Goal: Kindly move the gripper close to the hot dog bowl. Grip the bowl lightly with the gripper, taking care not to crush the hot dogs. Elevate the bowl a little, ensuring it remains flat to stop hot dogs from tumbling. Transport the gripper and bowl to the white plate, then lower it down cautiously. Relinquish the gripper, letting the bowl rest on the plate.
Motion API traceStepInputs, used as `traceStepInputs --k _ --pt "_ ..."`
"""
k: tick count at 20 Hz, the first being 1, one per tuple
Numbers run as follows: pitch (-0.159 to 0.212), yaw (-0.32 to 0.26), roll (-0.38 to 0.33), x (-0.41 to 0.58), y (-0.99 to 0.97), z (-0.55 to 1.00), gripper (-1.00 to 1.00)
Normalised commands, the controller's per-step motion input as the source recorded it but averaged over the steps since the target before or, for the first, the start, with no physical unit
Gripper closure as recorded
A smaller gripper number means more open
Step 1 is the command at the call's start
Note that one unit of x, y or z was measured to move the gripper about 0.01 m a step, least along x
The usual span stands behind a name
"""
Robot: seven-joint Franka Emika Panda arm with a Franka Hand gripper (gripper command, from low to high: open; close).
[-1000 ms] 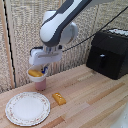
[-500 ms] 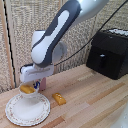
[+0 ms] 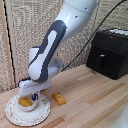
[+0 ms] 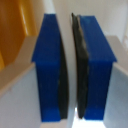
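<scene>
The gripper [image 3: 33, 96], at the end of the white and grey arm, stands low over the white plate [image 3: 43, 113] at the exterior view's left. It is shut on the rim of the hot dog bowl [image 3: 26, 105], which sits level on or just above the plate; I cannot tell if it touches. The orange-yellow hot dogs lie inside the bowl. In the wrist view the blue fingers [image 4: 50, 65] are pressed close together on a thin white edge. The bowl wall [image 4: 20, 102] and orange food [image 4: 14, 30] show beside them.
A yellow-orange rectangular block [image 3: 59, 98] lies on the wooden table [image 3: 95, 107] just off the plate toward the exterior view's right. A black box-shaped appliance [image 3: 109, 52] stands at the back right. A woven panel wall runs behind.
The arm has carried the bowl toward the exterior view's left and downward, from above the table beside the plate to low over the plate's middle. The yellow block has not moved.
</scene>
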Motion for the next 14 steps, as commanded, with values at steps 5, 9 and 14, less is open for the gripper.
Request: traceStepInputs --k 5,9,14 --pt "0.006 0.048 0.006 0.154 -0.01 0.07 -1.0" --pt "0.074 0.011 0.057 0.063 -0.13 0.66 -1.0" --pt "0.078 0.03 0.057 0.095 -0.1 0.73 -1.0"
